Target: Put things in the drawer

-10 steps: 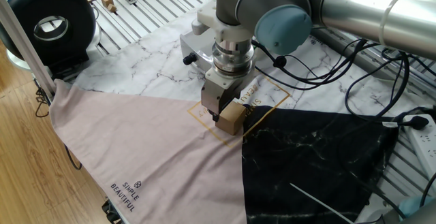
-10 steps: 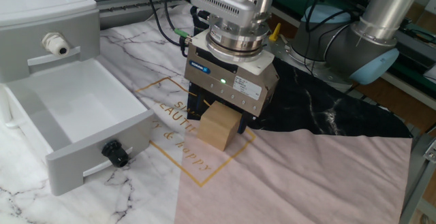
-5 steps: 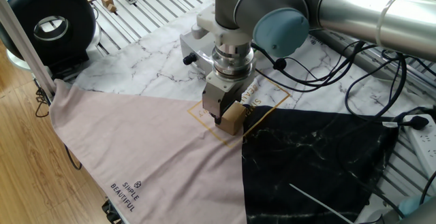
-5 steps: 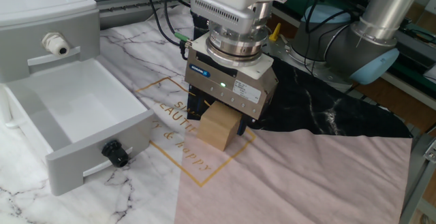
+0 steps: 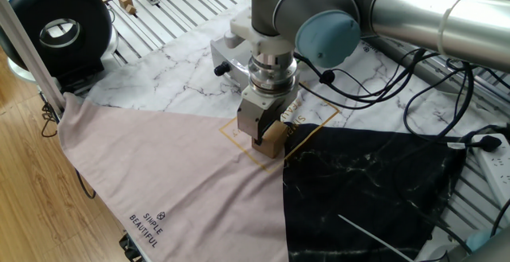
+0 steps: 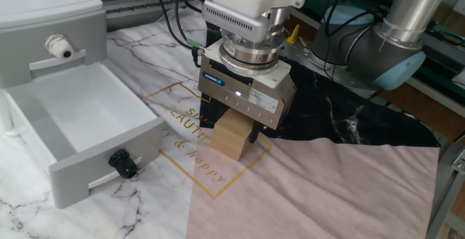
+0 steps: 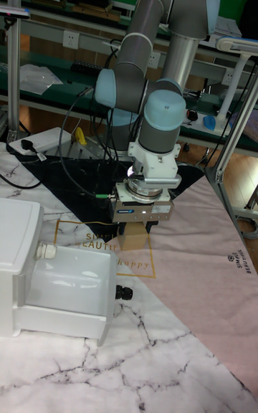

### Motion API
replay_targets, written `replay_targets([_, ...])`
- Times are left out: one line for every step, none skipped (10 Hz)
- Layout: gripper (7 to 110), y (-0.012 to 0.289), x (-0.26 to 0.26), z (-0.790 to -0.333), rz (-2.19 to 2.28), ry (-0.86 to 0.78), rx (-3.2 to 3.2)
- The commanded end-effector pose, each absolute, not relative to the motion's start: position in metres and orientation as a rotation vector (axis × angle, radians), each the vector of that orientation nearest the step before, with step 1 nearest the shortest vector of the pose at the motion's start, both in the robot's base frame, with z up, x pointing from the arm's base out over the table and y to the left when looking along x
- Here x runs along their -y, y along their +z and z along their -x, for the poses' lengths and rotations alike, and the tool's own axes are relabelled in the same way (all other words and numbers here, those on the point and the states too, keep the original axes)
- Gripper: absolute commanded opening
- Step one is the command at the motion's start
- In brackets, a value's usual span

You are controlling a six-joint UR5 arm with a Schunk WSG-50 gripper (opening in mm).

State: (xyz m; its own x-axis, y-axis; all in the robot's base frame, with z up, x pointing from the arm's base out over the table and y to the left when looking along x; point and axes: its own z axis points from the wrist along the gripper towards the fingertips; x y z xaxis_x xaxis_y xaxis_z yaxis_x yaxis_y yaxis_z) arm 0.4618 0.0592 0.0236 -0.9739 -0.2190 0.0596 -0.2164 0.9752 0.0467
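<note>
Since a second ago the end effector (image 6: 234,131) has come down a little further over the cube (image 6: 232,136), and its body has turned slightly about its own axis; the cube itself sits where it sat, on the gold-printed square of the cloth (image 6: 320,188) that covers the table (image 5: 171,35). The fingers now straddle the cube, one dark finger (image 5: 260,133) showing at its left side in one fixed view, the other hidden behind the block. The jaws stand only about as wide as the cube (I cannot make out whether the pads are truly pressing on it or just beside it). The cube's lower edge rests on the cloth, not lifted. The drawer (image 6: 54,172) stands pulled out of the white cabinet (image 6: 43,21) to the left of the cube in the other fixed view, its black knob (image 6: 123,164) facing near, well apart from the block. In the tall fixed view the end effector (image 7: 147,229) hangs straight down from the grey arm (image 7: 154,40), just right of the drawer's (image 7: 54,323) far corner.
</note>
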Motion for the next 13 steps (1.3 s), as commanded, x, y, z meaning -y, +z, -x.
replay_targets([66,0.020,-0.062,-0.464,-0.333,-0.089,3.066])
replay_targets([66,0.018,-0.061,-0.465,-0.336,-0.089,3.069])
replay_targets([66,0.016,-0.060,-0.466,-0.339,-0.088,3.072])
replay_targets([66,0.015,-0.060,-0.466,-0.338,-0.088,3.070])
replay_targets([66,0.014,-0.059,-0.465,-0.338,-0.084,3.068])
replay_targets([66,0.014,-0.056,-0.462,-0.320,-0.069,3.057])
replay_targets([66,0.014,-0.056,-0.460,-0.291,-0.069,3.051])
replay_targets([44,0.014,-0.056,-0.459,-0.270,-0.069,3.048])
replay_targets([44,0.015,-0.057,-0.458,-0.246,-0.071,3.045])
replay_targets([44,0.018,-0.058,-0.455,-0.208,-0.070,3.035])
replay_targets([44,0.020,-0.058,-0.453,-0.196,-0.065,3.030])
replay_targets([7,0.021,-0.060,-0.453,-0.194,-0.079,3.029])
replay_targets([7,0.022,-0.061,-0.453,-0.192,-0.084,3.029])
